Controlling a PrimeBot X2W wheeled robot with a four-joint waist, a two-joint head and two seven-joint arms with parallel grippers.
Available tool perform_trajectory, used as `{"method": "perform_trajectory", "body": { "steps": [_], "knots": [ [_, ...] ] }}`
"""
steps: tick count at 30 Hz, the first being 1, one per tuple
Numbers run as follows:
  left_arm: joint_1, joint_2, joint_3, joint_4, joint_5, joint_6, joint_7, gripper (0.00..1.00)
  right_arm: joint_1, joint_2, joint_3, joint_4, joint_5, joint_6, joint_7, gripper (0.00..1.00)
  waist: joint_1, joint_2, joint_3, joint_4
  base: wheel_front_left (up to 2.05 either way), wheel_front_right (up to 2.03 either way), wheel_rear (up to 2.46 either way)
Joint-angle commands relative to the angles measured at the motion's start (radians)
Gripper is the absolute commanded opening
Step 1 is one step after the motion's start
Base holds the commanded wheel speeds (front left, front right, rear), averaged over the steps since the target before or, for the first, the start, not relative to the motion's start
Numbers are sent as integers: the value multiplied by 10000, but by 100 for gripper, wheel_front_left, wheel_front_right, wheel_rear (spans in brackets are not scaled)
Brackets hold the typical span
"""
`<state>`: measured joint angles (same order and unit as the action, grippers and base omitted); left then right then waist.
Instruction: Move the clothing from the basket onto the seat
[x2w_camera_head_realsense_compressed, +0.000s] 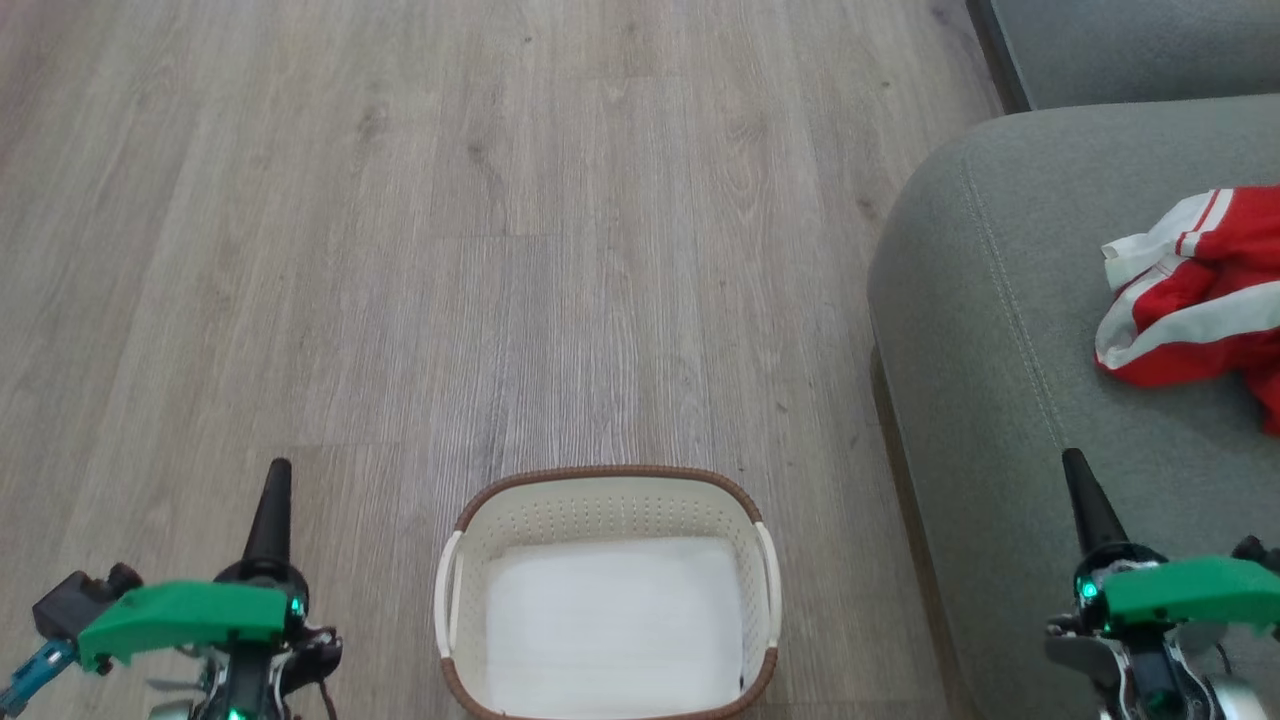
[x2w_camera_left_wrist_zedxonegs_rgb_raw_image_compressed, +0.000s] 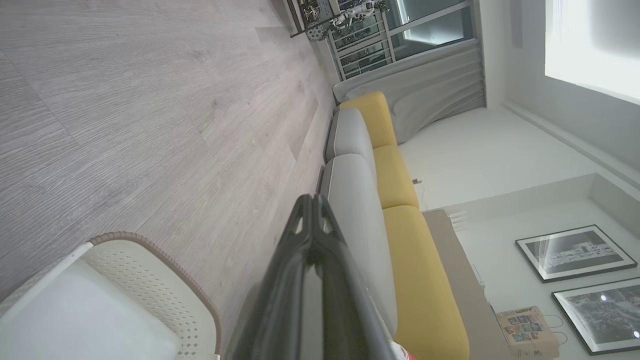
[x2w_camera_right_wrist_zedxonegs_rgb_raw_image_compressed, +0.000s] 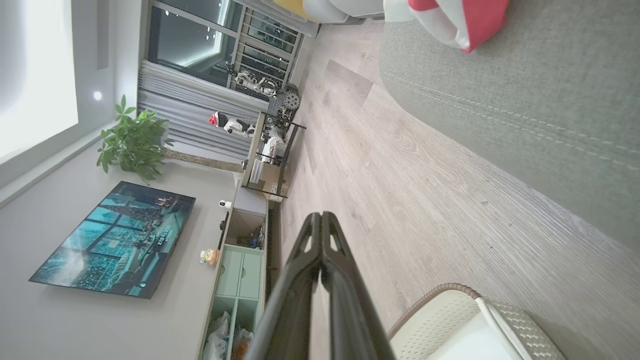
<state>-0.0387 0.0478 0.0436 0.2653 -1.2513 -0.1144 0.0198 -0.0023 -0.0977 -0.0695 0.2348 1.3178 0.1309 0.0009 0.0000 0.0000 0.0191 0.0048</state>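
Left gripper (x2w_camera_head_realsense_compressed: 277, 470): at eight o'clock in the head view, over the floor, its two dark fingers pressed together with nothing between them.
Floor (x2w_camera_head_realsense_compressed: 400, 250): pale grey wood planks, spreading from nine o'clock round to twelve.
Basket (x2w_camera_head_realsense_compressed: 600, 472): at six o'clock, upright on the floor between the two grippers, touching neither.
Liner sheet (x2w_camera_head_realsense_compressed: 610, 620): flat and white, lying across the basket's bottom.
Seat (x2w_camera_head_realsense_compressed: 1000, 350): grey-green cushion at three o'clock, near the basket's right side.
Clothing (x2w_camera_head_realsense_compressed: 1210, 300): red with white stripes, crumpled on the seat at three o'clock, cut by the view's edge, well apart from the basket.
Right gripper (x2w_camera_head_realsense_compressed: 1075, 462): at four o'clock, over the seat, fingers closed tip to tip and empty, with the clothing at its one o'clock and clear of it.
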Motion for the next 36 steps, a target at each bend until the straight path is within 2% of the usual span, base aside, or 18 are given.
{"method": "perform_trajectory", "body": {
  "steps": [1, 31, 36],
  "knots": [
    [-498, 39, 319, -268, -280, -64, 106, 0, -602, -6, 63, -279, 257, -1, 97, 0, 0, 0, -7, -2, 0, 0, 0],
    [-696, 24, 706, -197, -3570, -163, 937, 0, -1039, 324, -237, 89, 3079, -2, 958, 0, 0, 0, -160, -48, 0, 0, 0],
    [-696, 24, 705, -197, -3571, -163, 937, 0, -1040, 334, -251, 90, 3068, -2, 969, 0, 0, 0, -160, -48, 0, 0, 0]
  ]
}}
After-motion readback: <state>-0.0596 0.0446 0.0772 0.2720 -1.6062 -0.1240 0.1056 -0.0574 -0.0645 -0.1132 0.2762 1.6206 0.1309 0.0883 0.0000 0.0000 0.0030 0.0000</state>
